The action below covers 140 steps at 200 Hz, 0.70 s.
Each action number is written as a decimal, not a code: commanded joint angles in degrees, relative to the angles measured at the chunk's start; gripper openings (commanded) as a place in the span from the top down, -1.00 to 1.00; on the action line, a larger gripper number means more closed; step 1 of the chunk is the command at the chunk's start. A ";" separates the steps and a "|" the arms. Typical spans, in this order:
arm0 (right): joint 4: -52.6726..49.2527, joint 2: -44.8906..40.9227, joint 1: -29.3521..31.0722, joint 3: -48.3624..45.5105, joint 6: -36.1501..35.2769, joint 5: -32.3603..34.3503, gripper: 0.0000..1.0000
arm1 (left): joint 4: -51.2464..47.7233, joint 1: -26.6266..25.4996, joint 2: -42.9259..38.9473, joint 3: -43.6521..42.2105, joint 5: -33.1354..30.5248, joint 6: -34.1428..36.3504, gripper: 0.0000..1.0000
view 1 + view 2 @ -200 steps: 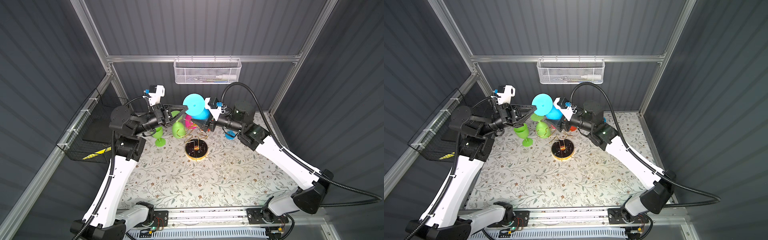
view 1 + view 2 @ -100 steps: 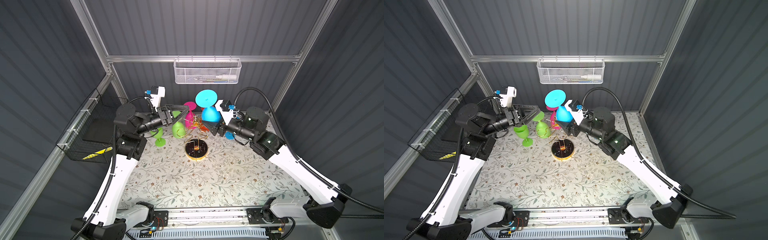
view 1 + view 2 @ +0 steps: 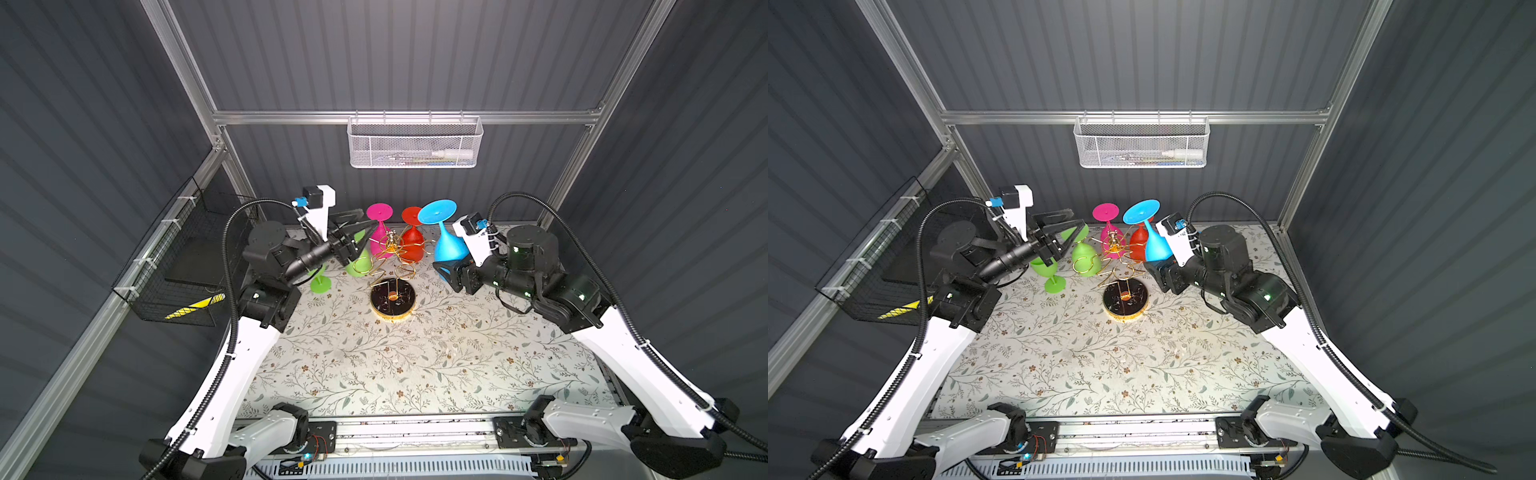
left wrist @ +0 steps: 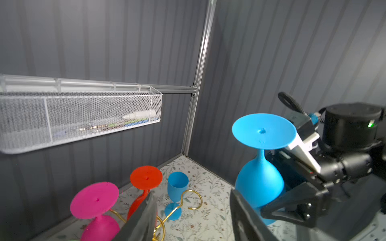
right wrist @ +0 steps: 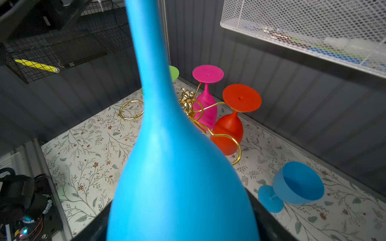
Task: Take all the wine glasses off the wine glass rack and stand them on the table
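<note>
Blue wine glass [image 3: 450, 248] is held inverted, foot uppermost and stem near upright, just to the right of the wine glass rack [image 3: 382, 301] and clear of its ring arms, its bowl pinched between the jaws of the right gripper [image 3: 448, 272]. Left gripper [image 3: 365, 222] is spread and empty on the rack's opposite side, near the pink glass [image 3: 379, 212]. Judgement: any set-down falls to the right arm, moving away from the rack.

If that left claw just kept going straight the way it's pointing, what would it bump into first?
Probably the gold rack: one of its wire hooks shows right between the left gripper's open fingers. The pink glass hangs just beside that line, though depth is hard to judge.
</note>
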 commanded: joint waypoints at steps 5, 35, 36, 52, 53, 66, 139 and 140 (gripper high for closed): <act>-7.10 1.01 0.03 3.67 1.98 0.57 -0.41 | 0.73 -5.93 0.34 -0.89 -6.49 26.02 -0.12; -8.81 3.45 0.04 5.86 1.85 -0.23 -0.40 | 5.73 -6.24 1.95 -2.33 -5.76 29.69 -0.09; -8.84 3.55 0.04 5.92 1.85 -0.27 -0.40 | 5.82 -6.29 1.96 -2.29 -5.79 29.79 -0.09; -9.79 5.06 0.04 7.11 1.91 -0.94 -0.39 | 7.77 -6.57 2.43 -2.48 -6.17 30.96 -0.09; -9.85 5.14 0.03 7.16 1.93 -0.94 -0.39 | 7.86 -6.58 2.51 -2.41 -6.13 31.04 -0.09; -10.07 6.04 0.03 7.75 1.96 -1.43 -0.38 | 8.01 -6.96 3.11 -1.94 -6.20 32.25 -0.08; -9.57 9.17 0.03 9.56 2.29 -4.48 -0.36 | 6.62 -9.23 4.38 -2.55 -6.88 38.77 -0.08; -9.61 9.22 0.03 9.57 2.29 -4.55 -0.36 | 6.62 -9.19 4.41 -2.58 -6.88 38.81 -0.08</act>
